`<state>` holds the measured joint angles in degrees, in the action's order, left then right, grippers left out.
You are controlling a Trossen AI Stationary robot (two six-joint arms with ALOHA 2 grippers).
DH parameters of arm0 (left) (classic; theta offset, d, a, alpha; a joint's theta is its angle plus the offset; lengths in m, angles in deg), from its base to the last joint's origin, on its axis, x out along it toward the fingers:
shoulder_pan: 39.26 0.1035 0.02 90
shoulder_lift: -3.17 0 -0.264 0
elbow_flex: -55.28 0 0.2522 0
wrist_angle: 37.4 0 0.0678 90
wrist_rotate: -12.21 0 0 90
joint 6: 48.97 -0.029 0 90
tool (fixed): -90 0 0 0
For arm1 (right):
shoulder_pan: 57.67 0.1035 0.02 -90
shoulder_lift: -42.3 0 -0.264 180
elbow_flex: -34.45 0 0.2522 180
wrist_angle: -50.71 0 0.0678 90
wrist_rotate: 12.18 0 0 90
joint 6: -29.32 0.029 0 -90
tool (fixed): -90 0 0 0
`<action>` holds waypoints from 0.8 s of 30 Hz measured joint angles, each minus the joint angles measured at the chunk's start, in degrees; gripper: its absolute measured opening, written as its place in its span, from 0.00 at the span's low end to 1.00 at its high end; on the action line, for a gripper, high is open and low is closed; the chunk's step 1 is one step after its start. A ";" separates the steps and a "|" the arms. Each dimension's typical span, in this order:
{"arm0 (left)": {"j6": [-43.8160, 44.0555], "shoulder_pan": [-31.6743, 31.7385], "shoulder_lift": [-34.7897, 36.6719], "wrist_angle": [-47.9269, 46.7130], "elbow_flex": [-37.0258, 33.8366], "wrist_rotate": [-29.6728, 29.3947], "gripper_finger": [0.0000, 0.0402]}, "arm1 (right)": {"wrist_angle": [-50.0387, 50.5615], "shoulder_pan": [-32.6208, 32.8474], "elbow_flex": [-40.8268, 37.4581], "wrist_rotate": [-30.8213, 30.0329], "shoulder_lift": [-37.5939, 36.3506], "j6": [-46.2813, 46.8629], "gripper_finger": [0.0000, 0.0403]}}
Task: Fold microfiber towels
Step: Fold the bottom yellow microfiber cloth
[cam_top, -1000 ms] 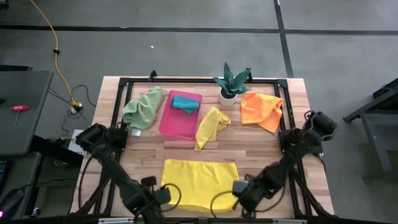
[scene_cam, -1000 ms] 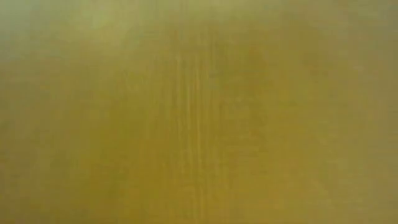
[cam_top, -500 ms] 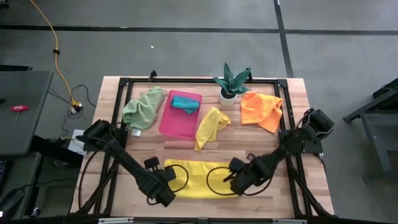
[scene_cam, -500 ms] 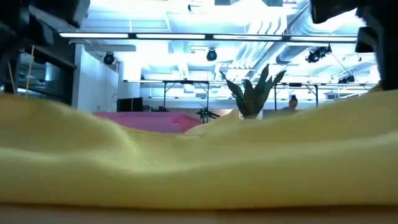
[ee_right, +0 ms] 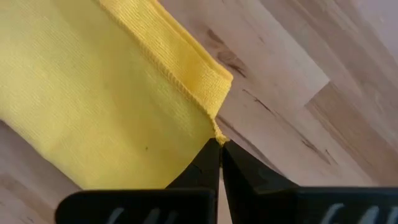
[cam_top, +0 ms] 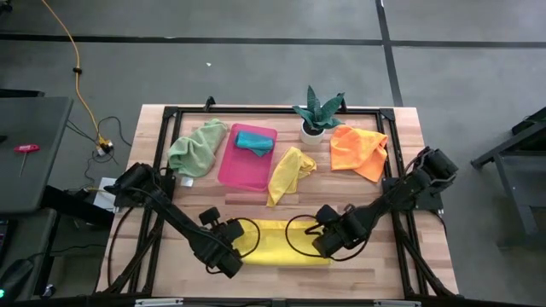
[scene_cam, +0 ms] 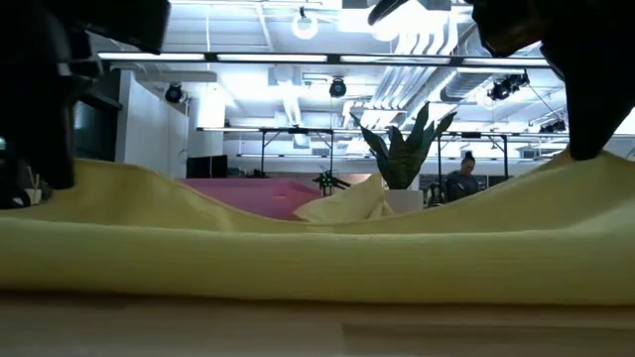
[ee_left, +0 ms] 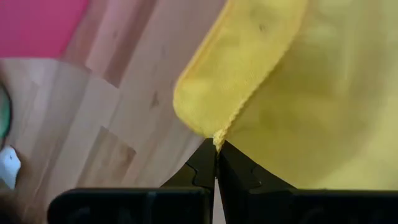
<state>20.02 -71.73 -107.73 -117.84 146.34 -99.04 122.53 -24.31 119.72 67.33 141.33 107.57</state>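
Note:
A yellow microfiber towel (cam_top: 281, 243) lies doubled over itself near the table's front edge, and both grippers are shut on it. My left gripper (cam_top: 236, 241) is at its left end and my right gripper (cam_top: 322, 240) at its right end. In the low view the towel (scene_cam: 317, 258) rises toward the dark fingers at either side and sags between them. Farther back a second yellow towel (cam_top: 290, 173), a pale green one (cam_top: 198, 147) and an orange one (cam_top: 358, 149) lie crumpled on the wood. A teal towel (cam_top: 254, 141) lies in the pink tray (cam_top: 241, 170). My left gripper pinches a hemmed corner (ee_left: 217, 134) of the yellow towel between its two fingertips (ee_left: 205, 167), coming from above and slanting down. The corner is raised a little, while the rest of the towel lies on the table. My right gripper pinches the hemmed corner (ee_right: 217, 132) at the towel's other end between its fingertips (ee_right: 209, 160), pointing steeply down. The upper layer folds back from that corner, and the edge between the two grippers is slack.
A potted plant (cam_top: 317, 112) stands at the far edge between the tray and the orange towel. A black frame (cam_top: 171, 115) runs round the table top. Bare wood shows left and right of the folded towel.
Both grippers, still shut, have carried the yellow towel's near corners toward the far edge and sunk a little, turning as they went. The towel's near half has folded over its far half, which stayed put, so the spread square is now a narrow strip.

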 joint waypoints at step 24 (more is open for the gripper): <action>4.76 0.18 0.00 -5.50 0.00 -5.45 0.03 | 1.01 0.02 -0.02 -0.60 0.04 6.83 0.00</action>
<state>24.79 -71.55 -107.73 -123.34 146.34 -104.49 123.53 -24.29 119.70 66.73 141.37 114.40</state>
